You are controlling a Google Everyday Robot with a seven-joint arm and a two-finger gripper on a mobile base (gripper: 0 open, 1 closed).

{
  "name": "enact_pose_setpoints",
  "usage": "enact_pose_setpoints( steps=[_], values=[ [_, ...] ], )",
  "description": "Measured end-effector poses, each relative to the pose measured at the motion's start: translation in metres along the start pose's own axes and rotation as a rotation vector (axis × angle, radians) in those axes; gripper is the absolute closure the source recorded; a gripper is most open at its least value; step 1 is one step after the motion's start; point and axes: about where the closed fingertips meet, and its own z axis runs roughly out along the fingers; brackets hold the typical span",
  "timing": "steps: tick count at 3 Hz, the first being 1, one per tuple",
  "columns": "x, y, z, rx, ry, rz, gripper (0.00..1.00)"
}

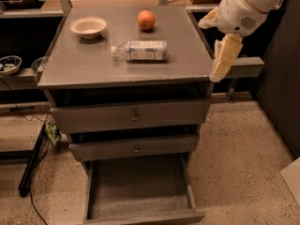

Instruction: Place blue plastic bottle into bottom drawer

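Grey metal is making up the cabinet (89, 67) you are looking down on in the camera view, and it is carrying three drawers. The bottom drawer (143, 217) is standing pulled out, a wide shallow tray with a plain front lip, and its flat grey floor is showing from wall to wall. The top drawer (103, 117) and the middle drawer (164, 146) are sitting partly pulled out, each showing one small round knob.

Three things are resting on the smooth, dull top. The blue plastic bottle (140, 50) is lying on its side near the middle, clear and cylindrical, with its white cap pointing left and a pale label wrapping its body; it is well apart from the bottom drawer. One cream bowl (88, 26), round and shallow, is sitting at the back left, showing you only its pale inside. One orange (146, 19) is sitting at the back, between the bowl and the right edge.

Your gripper (220, 64), cream-coloured below a white rounded wrist, is hanging just beside the cabinet's right edge, apart from the bottle. Its fingers are apart.
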Motion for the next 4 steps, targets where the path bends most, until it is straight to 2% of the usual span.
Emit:
enact_pose_setpoints(
  steps=[2, 3, 4],
  values=[
    [-0.028, -0.052, 0.025, -0.021, -0.065, -0.078, 0.00],
    [-0.038, -0.066, 0.042, -0.037, -0.096, -0.096, 0.00],
    [-0.042, -0.073, 0.047, -0.026, -0.106, -0.098, 0.00]
  ],
)
